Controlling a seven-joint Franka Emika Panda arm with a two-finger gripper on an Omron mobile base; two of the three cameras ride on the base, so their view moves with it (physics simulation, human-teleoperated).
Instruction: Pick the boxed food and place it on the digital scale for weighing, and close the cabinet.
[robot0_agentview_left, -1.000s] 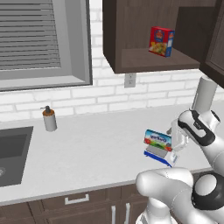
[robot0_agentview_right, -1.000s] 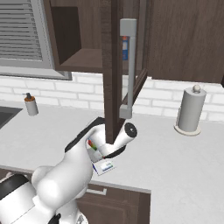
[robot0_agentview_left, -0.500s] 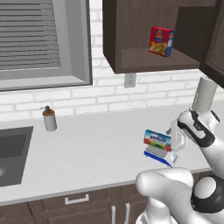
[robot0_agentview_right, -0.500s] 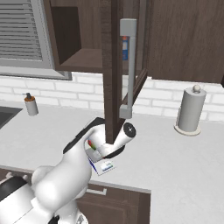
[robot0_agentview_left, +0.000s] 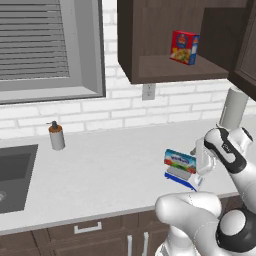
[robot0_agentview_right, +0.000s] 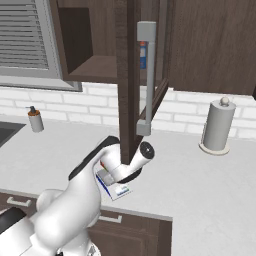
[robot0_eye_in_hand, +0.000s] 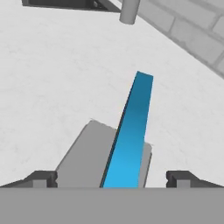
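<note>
Fingers (robot0_eye_in_hand: 43, 178) spread wide, box (robot0_agentview_left: 180, 160) released onto the scale (robot0_agentview_left: 181, 177) near the table's front edge; withdraw straight back, avoiding tipping it.

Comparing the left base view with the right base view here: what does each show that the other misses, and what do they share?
Left base view alone: the rainbow-striped face of the boxed food standing on the digital scale. Right base view alone: the dark brown cabinet door edge-on with its long silver bar handle. Both: the red box on the open shelf, the small soap bottle, the grey paper-towel roll and the white counter.
</note>
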